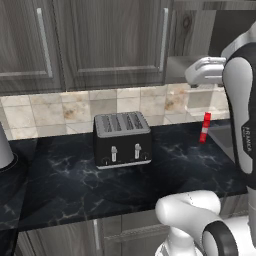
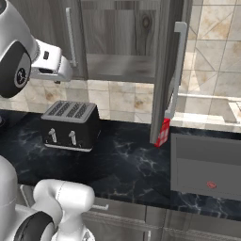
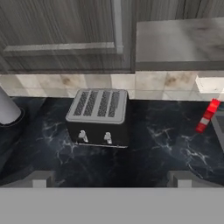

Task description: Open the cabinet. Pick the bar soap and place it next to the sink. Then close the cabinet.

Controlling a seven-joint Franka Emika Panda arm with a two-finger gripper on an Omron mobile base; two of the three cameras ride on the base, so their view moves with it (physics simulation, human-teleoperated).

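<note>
- The cabinet (image 2: 127, 37) is standing open on its right side: in the right base view the right door (image 2: 165, 70) is swinging out edge-on toward the camera, with its long silver bar handle (image 2: 176, 66) facing right, while the left door (image 1: 112, 42) is sitting shut.
- Inside, the pale grey shelf (image 2: 120, 66) is showing as a bare surface; no tan-pink block can be made out on it in any view, so where the bar soap is sitting cannot be told.
- The gripper (image 3: 111, 186) is hanging in the air in front of the open cabinet, and its two dark finger tips (image 3: 39, 179) are standing spread wide apart, with nothing between them (the hand view is looking down between them at the counter).
- The black toaster (image 1: 122, 139) is sitting on the black marbled countertop (image 1: 75, 185), at about 12 o'clock from the gripper in the hand view.
- The slim red-and-white box (image 1: 204, 128) is standing at about 3 o'clock from the toaster in the left base view, well apart from it and near the open door's lower edge.
- The sink (image 2: 207, 164) is lying at about 4 o'clock from the box in the right base view, a dark grey basin set into the countertop.
- A pale grey rounded object (image 1: 4, 147) is resting at about 9 o'clock from the toaster.
</note>
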